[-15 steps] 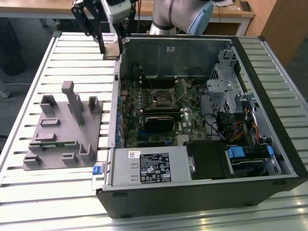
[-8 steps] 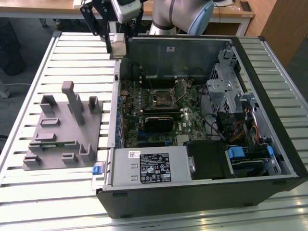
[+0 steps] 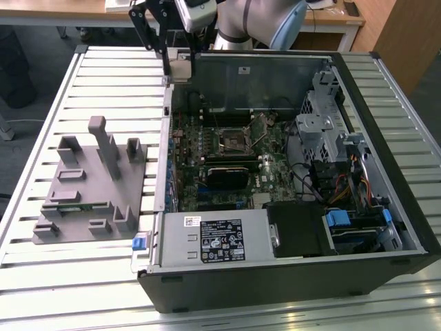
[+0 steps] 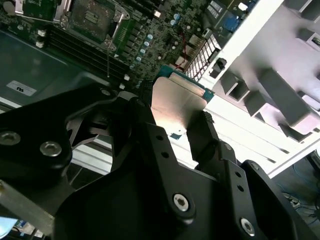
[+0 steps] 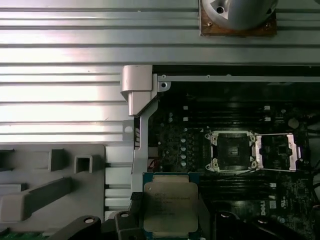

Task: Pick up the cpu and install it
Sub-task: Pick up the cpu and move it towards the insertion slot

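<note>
My gripper (image 3: 180, 73) is shut on the cpu (image 3: 181, 67), a small flat square chip with a pale silver top. I hold it in the air over the back corner of the open computer case (image 3: 386, 207), on the exterior view's left. Both wrist views show the cpu (image 4: 177, 100) (image 5: 170, 207) pinched by its edges between black fingers (image 4: 202, 132). The motherboard's socket (image 3: 233, 141) (image 5: 232, 150) lies open and bare, and its metal load plate (image 5: 280, 150) is flipped up beside it. The socket sits apart from the chip, further into the case.
A grey plastic fixture (image 3: 89, 186) with upright blocks lies on the slatted aluminium table (image 3: 41, 117), on the exterior view's left of the case. Inside the case are a black ribbed block (image 3: 231, 176), a silver box with a white label (image 3: 213, 238) and a drive cage (image 3: 324, 124).
</note>
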`<act>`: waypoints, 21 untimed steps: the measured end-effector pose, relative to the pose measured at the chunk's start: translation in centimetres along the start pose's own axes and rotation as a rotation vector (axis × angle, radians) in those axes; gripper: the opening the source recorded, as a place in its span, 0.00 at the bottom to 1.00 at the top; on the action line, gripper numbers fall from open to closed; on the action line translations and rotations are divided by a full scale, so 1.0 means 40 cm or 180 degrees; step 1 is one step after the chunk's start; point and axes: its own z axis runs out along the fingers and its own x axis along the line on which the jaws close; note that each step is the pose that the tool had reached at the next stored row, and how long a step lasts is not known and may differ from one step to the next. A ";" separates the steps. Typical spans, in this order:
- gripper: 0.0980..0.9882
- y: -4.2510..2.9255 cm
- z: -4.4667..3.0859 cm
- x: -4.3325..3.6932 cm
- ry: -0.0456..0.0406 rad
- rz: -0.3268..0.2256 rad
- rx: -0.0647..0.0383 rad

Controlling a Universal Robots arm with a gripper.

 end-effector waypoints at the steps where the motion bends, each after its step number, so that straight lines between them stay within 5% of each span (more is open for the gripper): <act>1: 0.48 0.002 0.001 -0.006 0.0000 0.0000 0.0000; 10: 0.48 0.013 0.005 -0.060 0.0000 0.0000 0.0000; 21: 0.48 0.016 0.011 -0.183 0.0000 0.0000 0.0000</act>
